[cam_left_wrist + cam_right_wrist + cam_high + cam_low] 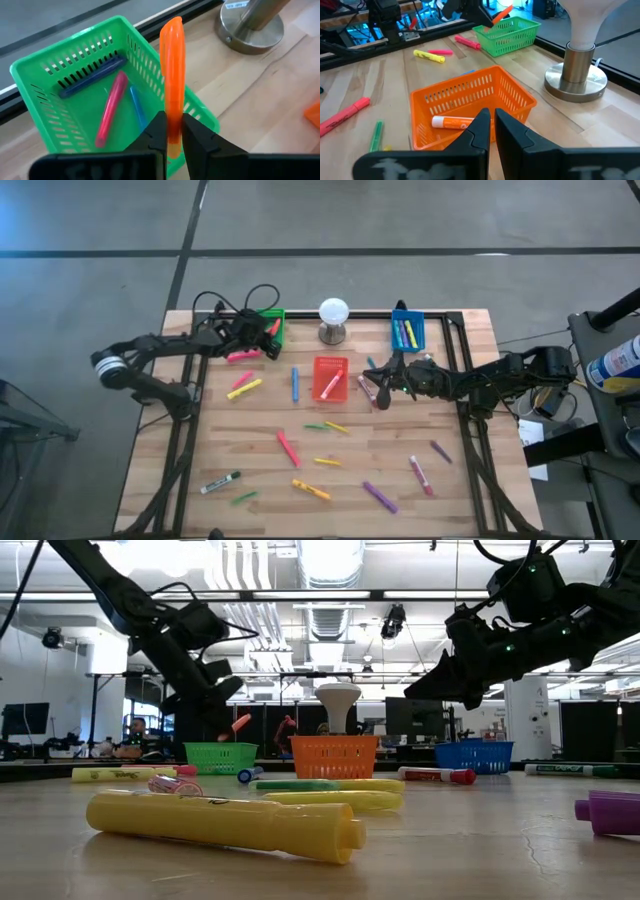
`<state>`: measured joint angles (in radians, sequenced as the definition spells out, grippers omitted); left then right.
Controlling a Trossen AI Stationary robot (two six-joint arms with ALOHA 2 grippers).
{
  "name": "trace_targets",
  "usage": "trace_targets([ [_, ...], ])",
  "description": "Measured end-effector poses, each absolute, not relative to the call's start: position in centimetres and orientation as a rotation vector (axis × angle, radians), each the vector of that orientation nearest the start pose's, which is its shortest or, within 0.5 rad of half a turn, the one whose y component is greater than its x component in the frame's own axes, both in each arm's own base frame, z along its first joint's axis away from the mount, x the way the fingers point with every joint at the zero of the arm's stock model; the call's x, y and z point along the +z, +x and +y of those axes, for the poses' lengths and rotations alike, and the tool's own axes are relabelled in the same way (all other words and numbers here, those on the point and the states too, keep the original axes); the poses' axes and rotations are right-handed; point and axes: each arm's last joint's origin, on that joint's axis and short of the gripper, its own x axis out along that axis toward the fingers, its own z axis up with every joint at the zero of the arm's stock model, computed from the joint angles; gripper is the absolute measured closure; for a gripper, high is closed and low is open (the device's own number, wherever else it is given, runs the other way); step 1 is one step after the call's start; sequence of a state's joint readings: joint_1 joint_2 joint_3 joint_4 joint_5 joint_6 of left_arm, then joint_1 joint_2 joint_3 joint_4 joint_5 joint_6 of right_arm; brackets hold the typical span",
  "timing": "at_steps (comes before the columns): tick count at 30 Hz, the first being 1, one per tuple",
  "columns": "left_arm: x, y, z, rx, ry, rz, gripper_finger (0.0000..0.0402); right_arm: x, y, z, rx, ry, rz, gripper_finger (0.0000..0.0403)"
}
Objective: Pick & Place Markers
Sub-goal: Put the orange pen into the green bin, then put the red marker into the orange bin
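My left gripper [172,139] is shut on an orange marker [172,70] just over the near rim of the green bin [45,65], at the table's far left [272,322]. In the bin lie a dark blue marker [92,75], a pink marker [111,107] and a blue marker [137,106]. My right gripper [492,125] is shut and empty, hovering by the orange bin [470,95], where a white-and-orange marker [451,121] lies. Several more markers lie loose on the table, among them a pink one [243,356] and a yellow one [245,389]. My left gripper pinches the orange marker near its lower end [173,131] between its two fingers. The fingers slant down toward the bin, and the marker rises up across their line. It is lifted clear, its free end [172,25] above the bin's rim.
A white ball on a grey stand [333,320] stands between the green bin and the blue bin [407,330], which holds markers. Loose markers are scattered over the near half, such as a red one [288,448], a purple one [380,497] and a white-and-black one [220,482].
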<state>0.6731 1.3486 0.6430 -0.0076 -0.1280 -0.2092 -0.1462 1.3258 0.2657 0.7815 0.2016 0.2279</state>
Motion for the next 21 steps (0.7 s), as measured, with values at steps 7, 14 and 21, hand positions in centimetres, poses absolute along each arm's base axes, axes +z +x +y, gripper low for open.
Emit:
trace_targets([
  [7, 18.0, 20.4, 16.8, 0.854, -0.376, 0.621, 0.0336, 14.9, 21.7, -3.8, -0.376, 0.216, 0.239, 0.038],
  [14, 17.7, 20.5, 17.0, 0.889, -0.352, 0.635, 0.0352, 14.9, 21.7, -3.8, -0.376, 0.221, 0.235, 0.038],
  [21, 18.9, 20.4, 16.7, 0.877, -0.316, 0.583, 0.0384, 15.0, 21.7, -3.8, -0.376, 0.224, 0.229, 0.038],
])
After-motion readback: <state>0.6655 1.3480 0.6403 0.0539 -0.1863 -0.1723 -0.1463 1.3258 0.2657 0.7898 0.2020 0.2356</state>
